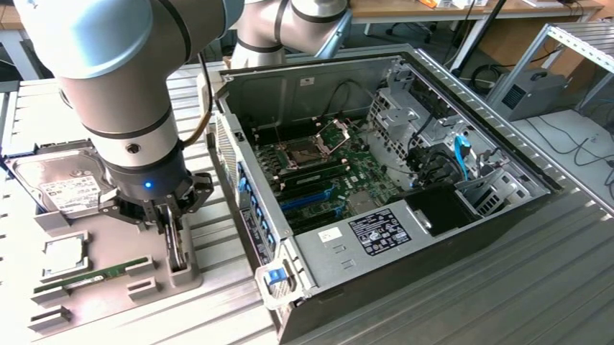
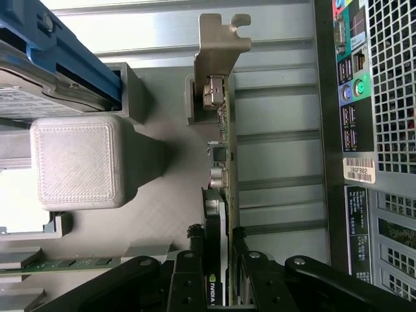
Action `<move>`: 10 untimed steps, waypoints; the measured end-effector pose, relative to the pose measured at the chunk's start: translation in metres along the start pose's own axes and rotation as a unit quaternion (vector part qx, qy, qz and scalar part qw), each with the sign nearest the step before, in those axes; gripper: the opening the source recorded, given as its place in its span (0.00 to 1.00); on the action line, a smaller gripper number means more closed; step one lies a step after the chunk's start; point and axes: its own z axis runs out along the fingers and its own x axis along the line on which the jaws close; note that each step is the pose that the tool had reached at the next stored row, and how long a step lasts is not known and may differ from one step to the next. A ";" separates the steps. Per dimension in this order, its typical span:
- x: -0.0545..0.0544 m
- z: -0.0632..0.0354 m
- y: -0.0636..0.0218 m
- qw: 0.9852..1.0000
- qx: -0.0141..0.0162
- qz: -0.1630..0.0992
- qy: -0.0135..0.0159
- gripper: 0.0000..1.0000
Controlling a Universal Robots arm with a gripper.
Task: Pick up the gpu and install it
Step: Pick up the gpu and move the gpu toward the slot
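Observation:
The gpu (image 2: 222, 149) stands on edge in a grey holder (image 2: 162, 188), its silver end bracket (image 2: 218, 45) at one end and the black cooler (image 2: 212, 214) on one face. My gripper (image 2: 216, 237) is shut on it, with a black finger (image 2: 195, 244) pressed to each side of the card. In the exterior view the gripper (image 1: 172, 226) points straight down over the thin dark gpu (image 1: 177, 251) on the grey fixture plate (image 1: 115, 295), to the exterior view's left of the open computer case (image 1: 317, 280).
On the fixture plate lie a silver hard drive (image 1: 62, 187), a processor chip (image 1: 62, 253) and a green memory stick (image 1: 91, 277). The case lies open with its motherboard (image 1: 326, 176) and blue slots (image 1: 309, 198) exposed. Its rear port panel (image 2: 354, 84) is close beside the gpu.

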 end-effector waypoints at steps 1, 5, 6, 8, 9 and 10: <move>0.000 0.0000 0.0000 1.000 0.000 0.000 0.000 0.27; 0.000 0.0000 0.0000 1.000 0.000 -0.005 0.000 0.27; 0.000 0.0000 0.0000 1.000 0.000 -0.007 0.000 0.27; 0.000 0.0000 0.0000 1.000 -0.001 -0.011 0.001 0.27; 0.000 0.0000 0.0000 1.000 -0.001 -0.013 0.001 0.27; 0.000 0.0000 0.0000 1.000 -0.001 -0.015 0.001 0.27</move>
